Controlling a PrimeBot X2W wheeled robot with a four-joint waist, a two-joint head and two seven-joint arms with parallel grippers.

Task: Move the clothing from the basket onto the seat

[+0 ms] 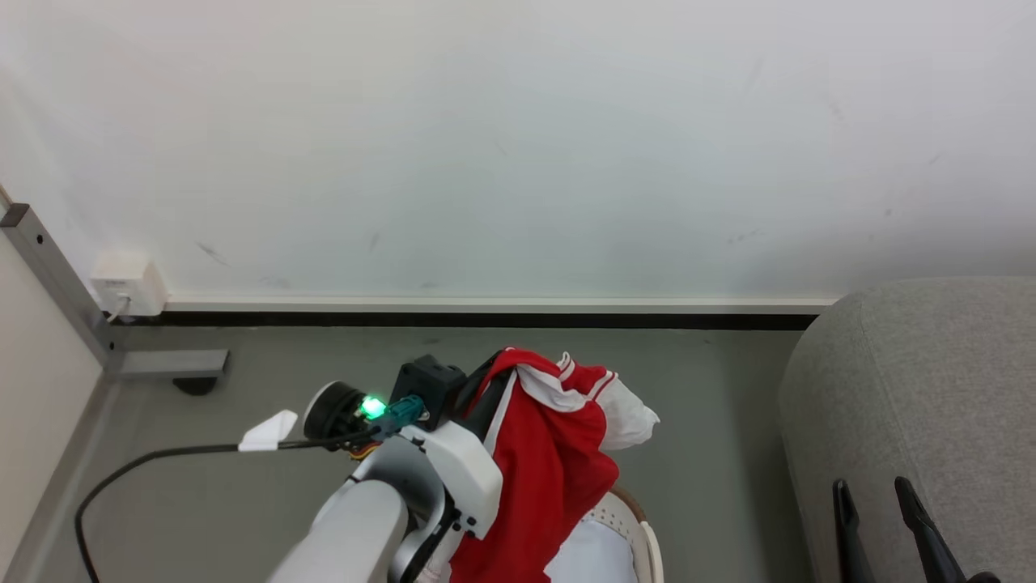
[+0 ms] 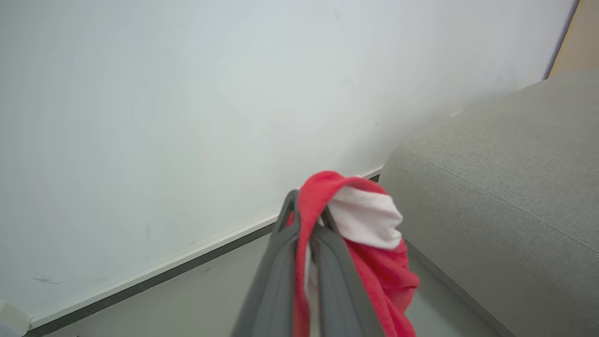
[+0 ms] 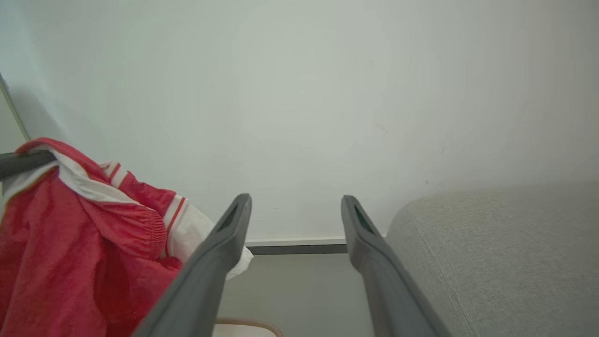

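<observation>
Hanging from the left pincer (image 2: 306,206), clamped on its fold, the clothing (image 1: 550,461) droops over the basket (image 1: 647,551); bare floor (image 1: 712,389) separates it from the seat (image 1: 914,389). The right pincer (image 3: 295,202) gapes empty beside the seat's edge.

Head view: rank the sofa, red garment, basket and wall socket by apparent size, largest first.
1. sofa, though cut off by the frame.
2. garment.
3. basket, though mostly hidden and cut off.
4. socket.
</observation>
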